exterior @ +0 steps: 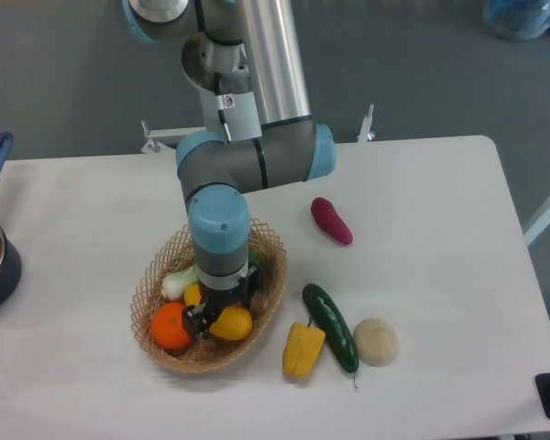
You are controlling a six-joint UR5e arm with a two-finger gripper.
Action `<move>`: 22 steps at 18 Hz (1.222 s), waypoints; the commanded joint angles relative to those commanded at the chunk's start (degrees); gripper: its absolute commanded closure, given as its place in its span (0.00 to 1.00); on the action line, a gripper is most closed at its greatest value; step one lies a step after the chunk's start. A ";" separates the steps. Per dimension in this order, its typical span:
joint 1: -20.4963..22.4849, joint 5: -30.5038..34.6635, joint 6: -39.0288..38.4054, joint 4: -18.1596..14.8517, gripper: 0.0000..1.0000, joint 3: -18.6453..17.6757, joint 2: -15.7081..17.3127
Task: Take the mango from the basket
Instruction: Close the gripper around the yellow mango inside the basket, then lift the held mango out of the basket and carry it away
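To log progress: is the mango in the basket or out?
In: the mango lies inside the basket, under the gripper.

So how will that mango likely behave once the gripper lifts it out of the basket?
The mango looks glossy and rounded, so it may slip or rotate between the gripper fingers. It seems rigid, probably keeping its shape. It lies close beside the orange, which might get nudged.

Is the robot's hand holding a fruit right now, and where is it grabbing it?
It cannot be told for sure. The hand is down in the basket right at the mango's left end, but its fingers are too hidden.
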 joint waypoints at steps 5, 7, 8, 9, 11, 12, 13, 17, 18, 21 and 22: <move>-0.09 -0.09 0.17 -0.09 0.44 -0.18 0.44; -0.09 -0.09 0.44 -0.09 0.53 -0.09 0.88; -0.18 -0.09 0.53 -0.09 0.54 0.09 1.23; -0.18 -0.09 0.61 -0.09 0.57 0.09 1.41; -1.23 0.26 0.88 -0.09 0.63 0.17 2.02; -1.41 0.26 1.23 -0.09 0.63 0.09 2.72; -1.49 0.35 2.19 -0.35 0.63 0.09 3.16; -1.50 2.27 9.46 -1.32 0.63 0.61 7.02; -1.50 3.33 12.19 -1.32 0.63 0.96 7.90; -0.36 4.39 19.31 -1.32 0.63 3.50 8.96; 0.60 4.66 21.16 -1.41 0.63 5.17 9.14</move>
